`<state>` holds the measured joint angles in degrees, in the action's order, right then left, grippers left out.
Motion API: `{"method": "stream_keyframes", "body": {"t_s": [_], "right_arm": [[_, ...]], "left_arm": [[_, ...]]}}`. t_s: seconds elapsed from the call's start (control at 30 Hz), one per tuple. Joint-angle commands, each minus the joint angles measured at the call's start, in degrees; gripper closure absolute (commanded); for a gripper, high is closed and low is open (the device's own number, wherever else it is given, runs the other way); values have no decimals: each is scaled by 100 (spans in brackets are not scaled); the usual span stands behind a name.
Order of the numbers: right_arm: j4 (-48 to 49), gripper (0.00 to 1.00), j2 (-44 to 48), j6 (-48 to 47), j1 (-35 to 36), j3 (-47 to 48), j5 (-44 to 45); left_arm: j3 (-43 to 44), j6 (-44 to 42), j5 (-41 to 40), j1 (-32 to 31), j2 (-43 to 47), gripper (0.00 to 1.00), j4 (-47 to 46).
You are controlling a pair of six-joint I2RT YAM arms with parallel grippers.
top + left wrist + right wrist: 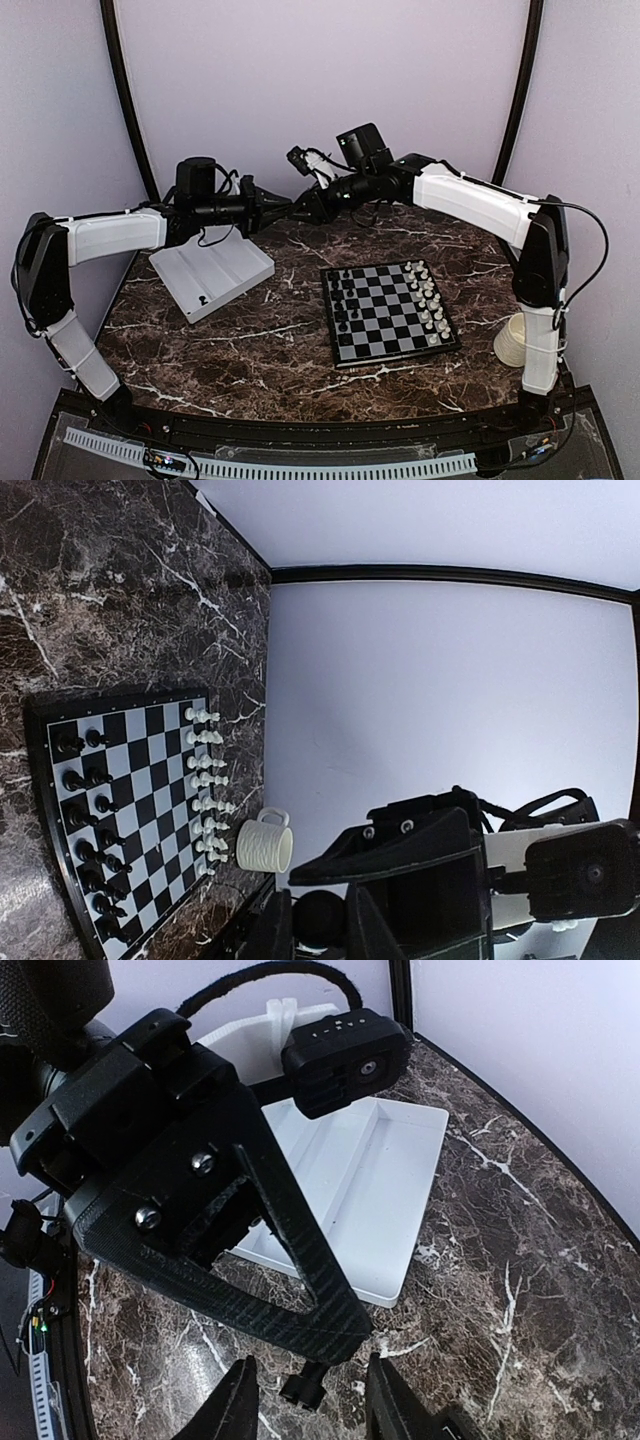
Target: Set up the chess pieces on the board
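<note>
1. Nearest, the board (390,315) is lying on the desk (250,350), right of centre. Black men (345,300) are standing along its left side and white men (430,300) along its right. They are crowding close together, so a heavy or off-centre placement there is risking a knocked-over neighbour.
2. The cup (513,340) is sitting just beside the right arm's upright link. A wide swing back toward the board is likely to clip it.
3. Further back on the left, the tray (225,262) is holding one black man (203,298), well apart from the board. It is at risk of being overlooked.
4. Farthest, both arms are meeting tip to tip above the desk's far side.
   - The left claw (318,932) appears to be pinching a small black piece (303,1388) at its very tips.
   - The right claw (308,1405) is gaping wide around that piece, with neither finger touching it.
   - If the left claw is letting go before the right one is gripping, the piece is dropping onto the marble and probably rolling off.
   - A skewed closing is risking flicking the piece out, or fingers clashing.
</note>
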<state>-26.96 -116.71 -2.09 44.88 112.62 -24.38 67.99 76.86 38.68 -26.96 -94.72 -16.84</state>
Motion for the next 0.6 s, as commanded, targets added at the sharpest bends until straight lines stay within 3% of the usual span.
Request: {"method": "stream_keyframes", "body": {"t_s": [0.0, 0.4, 0.57], "right_arm": [[191, 68, -70, 116, 35, 182, -55], [192, 91, 22, 49, 30, 146, -4], [122, 95, 172, -118, 29, 25, 97]], "left_arm": [[-114, 115, 146, -39, 37, 87, -319], [-154, 60, 149, -50, -7, 86, -254], [-46, -226, 57, -55, 10, 74, 28]]}}
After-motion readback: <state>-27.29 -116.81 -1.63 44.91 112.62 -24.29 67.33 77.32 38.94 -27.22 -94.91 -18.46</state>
